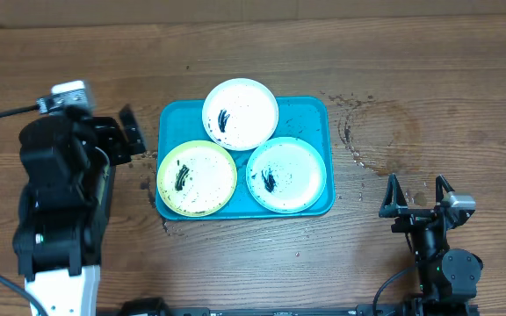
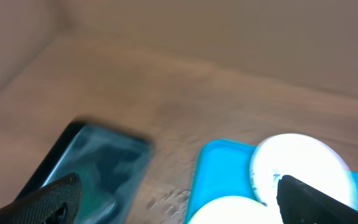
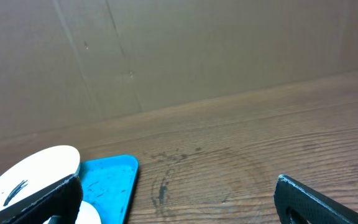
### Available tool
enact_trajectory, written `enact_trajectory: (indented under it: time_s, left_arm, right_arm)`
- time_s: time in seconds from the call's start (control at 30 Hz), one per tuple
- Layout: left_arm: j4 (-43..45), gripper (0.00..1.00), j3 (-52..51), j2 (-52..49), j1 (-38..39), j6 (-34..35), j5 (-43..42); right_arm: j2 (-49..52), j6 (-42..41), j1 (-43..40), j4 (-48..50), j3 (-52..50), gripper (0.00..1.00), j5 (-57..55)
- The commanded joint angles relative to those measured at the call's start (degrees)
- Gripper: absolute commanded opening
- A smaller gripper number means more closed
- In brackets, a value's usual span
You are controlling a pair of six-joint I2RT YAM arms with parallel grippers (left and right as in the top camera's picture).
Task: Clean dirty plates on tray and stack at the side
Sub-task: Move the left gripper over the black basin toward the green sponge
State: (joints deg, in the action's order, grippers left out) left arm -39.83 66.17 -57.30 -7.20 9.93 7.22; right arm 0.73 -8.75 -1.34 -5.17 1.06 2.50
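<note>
The turquoise tray (image 1: 310, 110) lies mid-table with three smeared plates on it: white (image 1: 240, 114) at the back, yellow-green (image 1: 197, 178) front left, light blue (image 1: 285, 175) front right. My left gripper (image 1: 128, 136) hovers open just left of the tray, holding nothing. In the left wrist view the left gripper (image 2: 179, 206) stands wide to the left of the tray, with the white plate (image 2: 303, 165) and yellow-green plate (image 2: 235, 211) ahead. My right gripper (image 1: 418, 191) is open and empty, to the right of the tray. The right wrist view shows the right gripper (image 3: 179, 200), the tray's corner (image 3: 107, 180) and the white plate (image 3: 36, 171).
A dark rectangular tray (image 2: 98, 162) lies left of the turquoise one, under my left arm. Dark ring stains and specks (image 1: 358, 132) mark the wooden table right of the tray. A brown cardboard wall (image 3: 197, 56) stands behind the table.
</note>
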Motion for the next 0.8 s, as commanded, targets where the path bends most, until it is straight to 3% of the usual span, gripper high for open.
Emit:
enact_trajectory:
  time_s: [0.0,0.1,0.27,0.43,0.63,0.77]
  left_arm:
    - [-1.9,1.00,1.2,-2.6,-5.6,13.9,11.4]
    - [-2.9,1.00,1.2,-5.1,-12.0,17.7,8.1]
    - [-3.3,1.00,1.2,-10.4,-18.1,18.0,-7.0]
    - [-2.3,1.00,2.1,-16.6,-19.4,17.9,-8.5]
    - [-13.4,1.00,13.0,-28.6,-24.7,18.0,-8.6]
    - [-14.8,1.00,14.9,-34.5,-25.9,18.0,-8.8]
  right_arm:
    - [-0.4,0.2,0.4,0.4,-0.6,1.00,-0.8]
    - [-0.4,0.2,0.4,0.4,-0.6,1.00,-0.8]
    - [-0.4,0.2,0.4,0.4,-0.6,1.00,-0.8]
    - [-0.4,0.2,0.4,0.4,-0.6,1.00,-0.8]
    - [-0.4,0.2,0.4,0.4,-0.6,1.00,-0.8]
    - [-0.4,0.2,0.4,0.4,-0.6,1.00,-0.8]
